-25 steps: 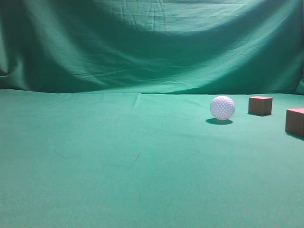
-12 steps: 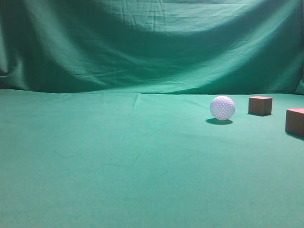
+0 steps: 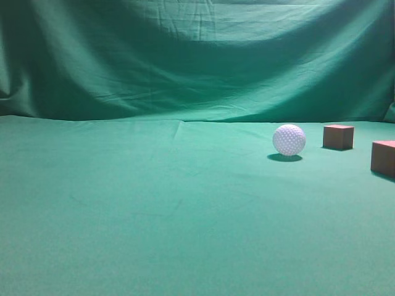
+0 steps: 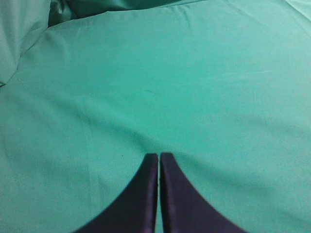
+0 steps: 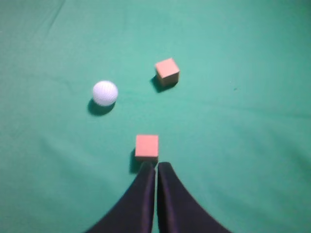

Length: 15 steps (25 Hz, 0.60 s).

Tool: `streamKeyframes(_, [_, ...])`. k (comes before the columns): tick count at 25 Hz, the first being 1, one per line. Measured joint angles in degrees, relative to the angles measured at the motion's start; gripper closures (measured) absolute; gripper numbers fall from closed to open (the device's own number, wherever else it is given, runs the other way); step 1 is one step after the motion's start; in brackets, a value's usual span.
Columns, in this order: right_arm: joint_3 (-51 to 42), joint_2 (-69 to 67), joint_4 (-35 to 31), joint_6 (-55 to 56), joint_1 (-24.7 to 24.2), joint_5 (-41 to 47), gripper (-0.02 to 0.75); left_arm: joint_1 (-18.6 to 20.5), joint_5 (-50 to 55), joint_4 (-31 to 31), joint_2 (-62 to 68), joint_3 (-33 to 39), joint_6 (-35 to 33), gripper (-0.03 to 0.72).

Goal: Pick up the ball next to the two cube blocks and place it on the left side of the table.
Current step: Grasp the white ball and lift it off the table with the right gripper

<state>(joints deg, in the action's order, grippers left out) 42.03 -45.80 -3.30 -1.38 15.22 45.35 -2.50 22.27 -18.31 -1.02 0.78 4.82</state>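
Observation:
The white dimpled ball [image 3: 289, 139] rests on the green table [image 3: 154, 209] at the right of the exterior view, left of two reddish-brown cube blocks, one further back [image 3: 338, 136] and one at the right edge [image 3: 383, 158]. In the right wrist view the ball [image 5: 105, 92] lies left of the far cube [image 5: 167, 71] and the near cube [image 5: 146, 145]. My right gripper [image 5: 156, 164] is shut and empty, above the table just in front of the near cube. My left gripper [image 4: 159, 155] is shut and empty over bare cloth. Neither gripper shows in the exterior view.
A green fabric backdrop [image 3: 197, 55] hangs behind the table. In the left wrist view the cloth [image 4: 194, 87] folds upward at the upper left corner [image 4: 24, 29]. Open green cloth stretches across the left and middle of the table.

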Motion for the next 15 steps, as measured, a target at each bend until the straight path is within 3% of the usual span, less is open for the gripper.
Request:
streamKeyframes(7, [9.6, -21.0, -6.9, -5.8, 3.6, 4.7, 0.738, 0.0, 0.0, 0.0, 0.0, 0.0, 0.0, 0.688])
streamKeyframes(8, [10.7, -23.8, -7.7, -6.8, 3.6, 4.2, 0.691, 0.0, 0.0, 0.0, 0.0, 0.0, 0.0, 0.688])
streamKeyframes(9, [11.8, -26.1, -8.2, -7.5, 3.6, 3.4, 0.691, 0.0, 0.0, 0.0, 0.0, 0.0, 0.0, 0.688])
streamKeyframes(15, [17.4, -40.4, -14.5, -15.9, 3.6, -2.7, 0.375, 0.0, 0.0, 0.0, 0.0, 0.0, 0.0, 0.688])
